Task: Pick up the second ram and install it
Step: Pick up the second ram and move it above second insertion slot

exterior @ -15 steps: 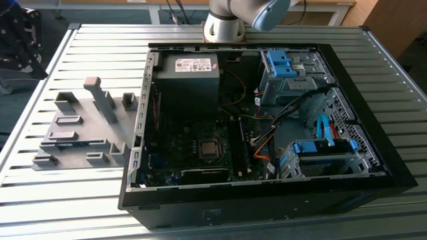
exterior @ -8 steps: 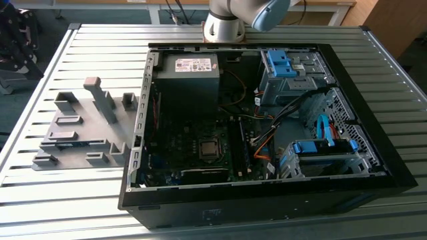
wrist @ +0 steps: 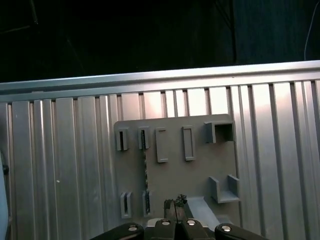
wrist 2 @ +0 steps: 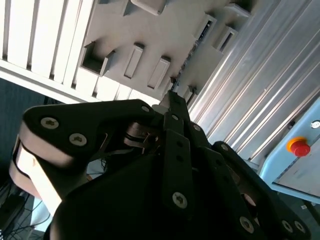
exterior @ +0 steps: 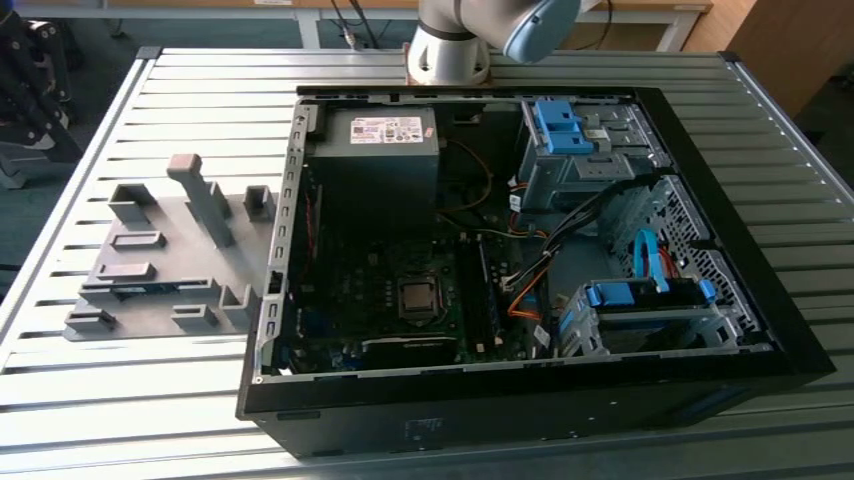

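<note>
On the grey fixture plate (exterior: 167,262), which lies on the slatted metal table (exterior: 134,400) at the exterior view's left of the open computer case (exterior: 534,400), the second ram (exterior: 147,290) stands on its long edge, held at each end by a slotted block. In the first wrist view the gripper (wrist: 175,204) hangs above this plate, apart from the ram, which looks there like a thin dark line between its two blocks. The two black fingers are pressed together at the tips and they hold nothing.
</note>
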Robot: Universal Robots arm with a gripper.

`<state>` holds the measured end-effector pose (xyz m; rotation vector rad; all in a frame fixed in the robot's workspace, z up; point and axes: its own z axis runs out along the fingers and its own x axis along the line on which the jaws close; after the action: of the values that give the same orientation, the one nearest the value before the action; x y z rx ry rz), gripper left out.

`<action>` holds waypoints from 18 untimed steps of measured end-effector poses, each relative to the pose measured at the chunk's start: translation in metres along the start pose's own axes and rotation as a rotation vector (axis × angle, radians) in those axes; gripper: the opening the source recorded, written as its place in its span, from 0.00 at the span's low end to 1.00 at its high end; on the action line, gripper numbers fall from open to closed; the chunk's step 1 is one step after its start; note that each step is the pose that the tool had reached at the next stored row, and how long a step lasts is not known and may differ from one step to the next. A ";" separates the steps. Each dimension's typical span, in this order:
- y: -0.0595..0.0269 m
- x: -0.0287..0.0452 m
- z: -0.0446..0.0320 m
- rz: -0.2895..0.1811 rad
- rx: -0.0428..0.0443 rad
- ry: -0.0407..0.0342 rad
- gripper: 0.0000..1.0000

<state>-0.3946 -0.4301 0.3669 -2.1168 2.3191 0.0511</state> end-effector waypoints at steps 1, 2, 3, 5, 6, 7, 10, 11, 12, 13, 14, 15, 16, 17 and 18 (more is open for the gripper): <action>0.0002 0.0002 0.0000 0.000 0.0002 0.0001 0.11; 0.0002 0.0002 0.0000 0.000 0.0004 0.0000 0.11; 0.0002 0.0002 0.0000 0.000 0.0004 0.0000 0.11; 0.0002 0.0008 -0.0001 0.000 0.0004 0.0000 0.11; 0.0003 0.0020 -0.0001 -0.001 0.0004 -0.0016 0.16; 0.0004 0.0041 0.0001 -0.001 0.0005 -0.0049 0.16; 0.0007 0.0104 0.0014 -0.001 0.0001 -0.0137 0.24; 0.0007 0.0114 0.0022 -0.001 0.0002 -0.0138 0.24; 0.0007 0.0122 0.0030 -0.001 0.0002 -0.0138 0.24; 0.0006 0.0126 0.0040 -0.001 0.0003 -0.0139 0.24; 0.0006 0.0129 0.0050 -0.001 0.0002 -0.0139 0.24; 0.0006 0.0131 0.0059 -0.001 0.0000 -0.0137 0.25; 0.0006 0.0132 0.0071 -0.001 0.0001 -0.0138 0.25; 0.0005 0.0133 0.0081 -0.001 -0.0002 -0.0136 0.31; 0.0005 0.0133 0.0092 -0.001 -0.0003 -0.0137 0.31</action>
<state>-0.3965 -0.4431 0.3574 -2.1110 2.3106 0.0657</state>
